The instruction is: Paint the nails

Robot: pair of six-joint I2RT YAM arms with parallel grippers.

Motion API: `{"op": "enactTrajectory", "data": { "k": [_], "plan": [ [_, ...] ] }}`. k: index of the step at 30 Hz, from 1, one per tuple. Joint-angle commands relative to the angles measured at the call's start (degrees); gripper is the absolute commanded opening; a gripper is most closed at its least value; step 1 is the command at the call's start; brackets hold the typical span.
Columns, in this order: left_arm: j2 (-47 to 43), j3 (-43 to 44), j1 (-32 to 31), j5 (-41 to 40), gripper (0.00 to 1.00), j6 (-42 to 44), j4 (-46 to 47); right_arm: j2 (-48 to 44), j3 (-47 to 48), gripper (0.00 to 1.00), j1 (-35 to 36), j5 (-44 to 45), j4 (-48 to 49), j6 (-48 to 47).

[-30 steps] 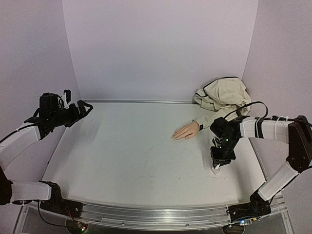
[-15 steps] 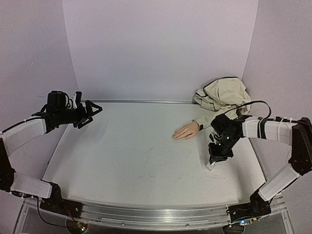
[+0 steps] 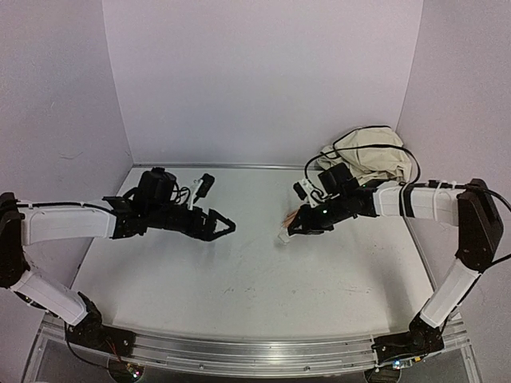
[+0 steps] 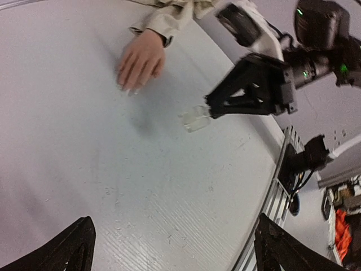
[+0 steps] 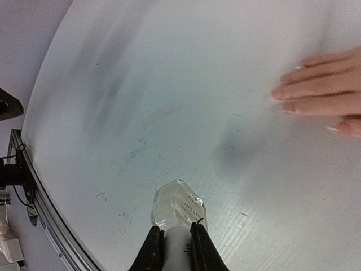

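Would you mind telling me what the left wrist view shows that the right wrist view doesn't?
Only the left wrist view shows the whole mannequin hand with its beige sleeve, and the right arm's fingers from outside, holding the small clear bottle. Only the right wrist view shows the lettering on the bottle's face and the fingers clamped on its white cap. Both show the bottle, the nails and the table.
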Motion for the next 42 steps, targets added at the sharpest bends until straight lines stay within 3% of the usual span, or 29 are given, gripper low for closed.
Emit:
{"op": "enactTrajectory", "data": {
  "k": [1, 5, 11, 18, 29, 36, 42],
  "plan": [
    [1.49, -7.20, -5.88, -5.08, 0.99, 15.19, 23.29, 3.69, 2.84, 0.04, 5.86, -0.91, 7.35, -2.12],
    [5.13, -9.19, -6.51, -10.30, 0.99, 19.57, 28.93, 5.21, 1.95, 0.02, 7.82, -0.58, 11.55, 1.35],
    [6.75, -10.31, -7.45, -1.30, 0.98, 26.63, 31.02, 5.55, 3.91, 0.00, 10.55, -2.89, 9.75, -1.67],
    [9.59, -8.21, -7.62, 9.24, 0.76, 30.69, 31.08, 4.75, 6.99, 0.00, 12.61, -7.70, 5.16, -4.24],
    [12.38, -6.46, -7.76, 12.61, 0.59, 31.63, 30.93, 4.55, 8.21, 0.00, 13.83, -10.11, 4.29, -5.24],
    [13.45, -6.96, -7.80, 10.76, 0.71, 31.78, 30.94, 5.06, 9.53, 0.00, 14.06, -10.89, 4.18, -5.68],
    [14.26, -6.16, -7.80, 10.93, 0.61, 31.03, 30.99, 5.68, 9.77, 0.00, 14.41, -10.92, 4.11, -5.88]
  ]
}}
